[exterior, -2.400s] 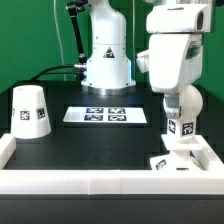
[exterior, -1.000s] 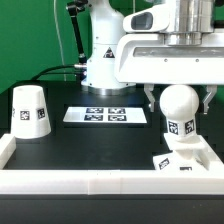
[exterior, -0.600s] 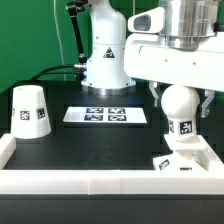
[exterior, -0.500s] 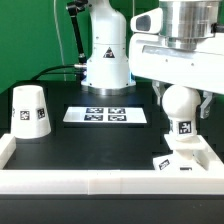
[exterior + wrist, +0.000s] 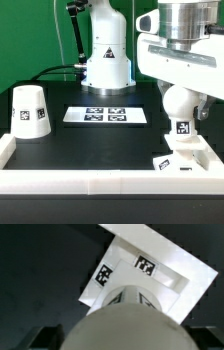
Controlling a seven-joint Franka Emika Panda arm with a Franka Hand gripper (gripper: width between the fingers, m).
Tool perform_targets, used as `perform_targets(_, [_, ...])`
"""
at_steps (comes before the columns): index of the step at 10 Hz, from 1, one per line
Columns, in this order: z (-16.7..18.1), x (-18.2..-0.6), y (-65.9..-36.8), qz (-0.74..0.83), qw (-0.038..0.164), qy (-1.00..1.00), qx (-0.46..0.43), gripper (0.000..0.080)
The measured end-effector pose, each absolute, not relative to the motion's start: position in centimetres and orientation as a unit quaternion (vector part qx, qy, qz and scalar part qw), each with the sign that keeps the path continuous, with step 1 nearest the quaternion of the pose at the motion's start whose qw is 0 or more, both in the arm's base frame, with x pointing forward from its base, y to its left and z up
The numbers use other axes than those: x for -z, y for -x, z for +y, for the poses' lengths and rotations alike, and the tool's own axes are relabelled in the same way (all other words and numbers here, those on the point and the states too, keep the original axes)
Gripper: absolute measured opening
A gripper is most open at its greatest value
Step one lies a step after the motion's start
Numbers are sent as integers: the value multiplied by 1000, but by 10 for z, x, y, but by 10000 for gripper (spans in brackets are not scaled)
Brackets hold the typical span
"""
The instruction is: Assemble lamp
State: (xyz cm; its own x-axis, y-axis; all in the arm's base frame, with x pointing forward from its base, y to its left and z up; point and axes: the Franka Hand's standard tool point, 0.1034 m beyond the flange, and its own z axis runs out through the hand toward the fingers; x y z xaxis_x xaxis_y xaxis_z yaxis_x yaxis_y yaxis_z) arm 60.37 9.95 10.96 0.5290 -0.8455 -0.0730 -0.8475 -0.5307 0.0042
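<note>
Exterior view: jaws flank the bulb (image 5: 178, 101) — upright on the base (image 5: 183, 158).

White tapered plastic shade (image 5: 30, 108), white round plastic bulb (image 5: 178, 100), white square plastic base (image 5: 195, 151): each bore black-and-white square tags. Surface (image 5: 90, 145) was plain black; backdrop (image 5: 30, 45) green.

Black table (image 5: 80, 145): shade (image 5: 29, 110), marker board (image 5: 105, 115), base (image 5: 185, 158)

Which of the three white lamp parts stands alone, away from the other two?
The shade, the tapered cup at the exterior view's left; bulb and base are together at its right, under the gripper.
</note>
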Motion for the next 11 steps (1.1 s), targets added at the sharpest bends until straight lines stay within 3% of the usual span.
perform_targets(1, [102,-110,-605,451,17,892,-24,657])
perform_targets(2, [107,-113,-606,413,23,910,-12,687])
perform_targets(5, [109,-120,-607,220,36,974,28,698])
perform_targets(11, [102,-121,-605,-33,26,998,39,698])
